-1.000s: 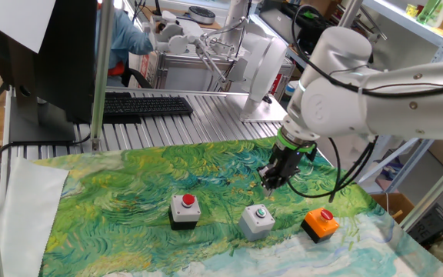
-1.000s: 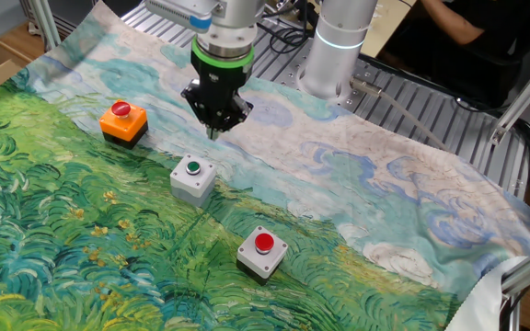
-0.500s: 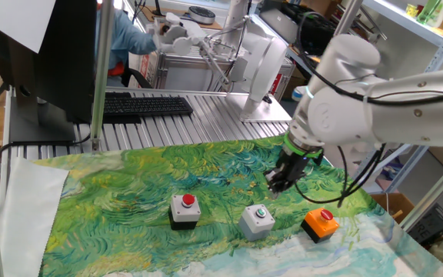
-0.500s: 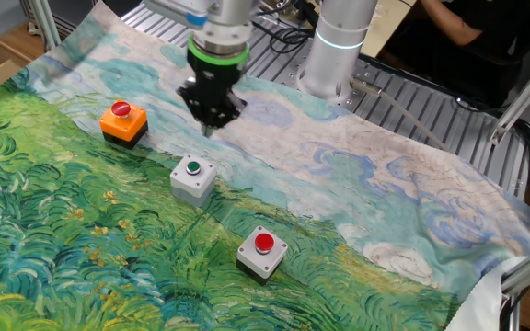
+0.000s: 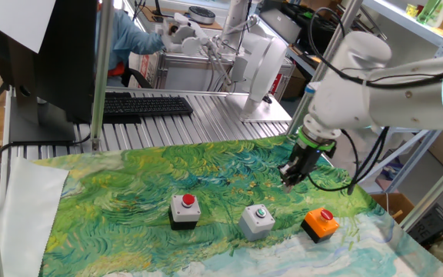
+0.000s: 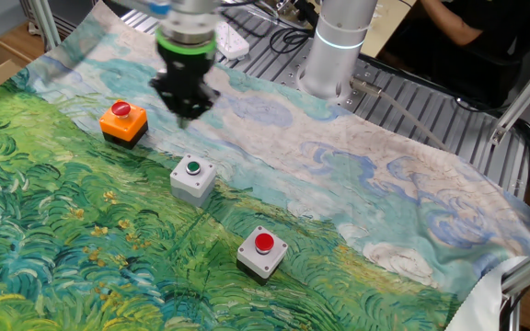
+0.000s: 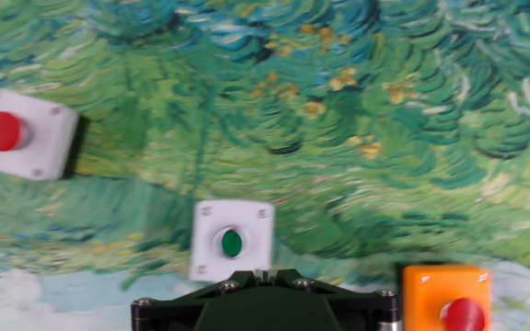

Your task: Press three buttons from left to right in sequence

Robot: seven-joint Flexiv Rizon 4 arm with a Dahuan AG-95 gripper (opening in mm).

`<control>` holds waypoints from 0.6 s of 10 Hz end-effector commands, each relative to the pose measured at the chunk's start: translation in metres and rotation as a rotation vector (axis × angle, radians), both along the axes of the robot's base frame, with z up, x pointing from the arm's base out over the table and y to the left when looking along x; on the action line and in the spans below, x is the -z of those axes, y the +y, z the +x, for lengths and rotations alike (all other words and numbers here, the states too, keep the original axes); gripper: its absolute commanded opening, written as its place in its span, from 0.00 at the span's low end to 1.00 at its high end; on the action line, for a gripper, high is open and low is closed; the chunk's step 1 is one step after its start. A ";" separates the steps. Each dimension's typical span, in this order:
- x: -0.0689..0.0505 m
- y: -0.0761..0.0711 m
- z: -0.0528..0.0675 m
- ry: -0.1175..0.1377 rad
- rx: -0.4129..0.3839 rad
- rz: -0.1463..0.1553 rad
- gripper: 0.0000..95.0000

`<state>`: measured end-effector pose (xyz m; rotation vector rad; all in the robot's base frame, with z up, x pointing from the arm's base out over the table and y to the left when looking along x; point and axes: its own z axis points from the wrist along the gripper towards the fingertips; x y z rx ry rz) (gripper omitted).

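While the black two-finger gripper [image 5: 289, 183] hangs shut and empty behind it, the grey green-buttoned box [image 5: 258, 220] sits between the black-and-white red-buttoned box [image 5: 184, 210] and orange red-buttoned box [image 5: 319, 224].

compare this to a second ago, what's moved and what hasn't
The gripper has slid sideways above the painted cloth, away from the grey box with green button toward the orange box with red button. It holds nothing, fingers shut throughout. All three boxes, including the black-and-white box with red button, stayed put.
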<state>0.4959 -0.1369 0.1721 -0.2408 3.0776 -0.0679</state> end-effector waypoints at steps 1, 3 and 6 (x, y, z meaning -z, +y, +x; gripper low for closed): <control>0.004 -0.007 -0.009 -0.008 -0.005 0.005 0.00; 0.006 -0.012 -0.013 -0.010 -0.009 0.002 0.00; 0.000 -0.015 -0.013 -0.007 -0.027 0.002 0.00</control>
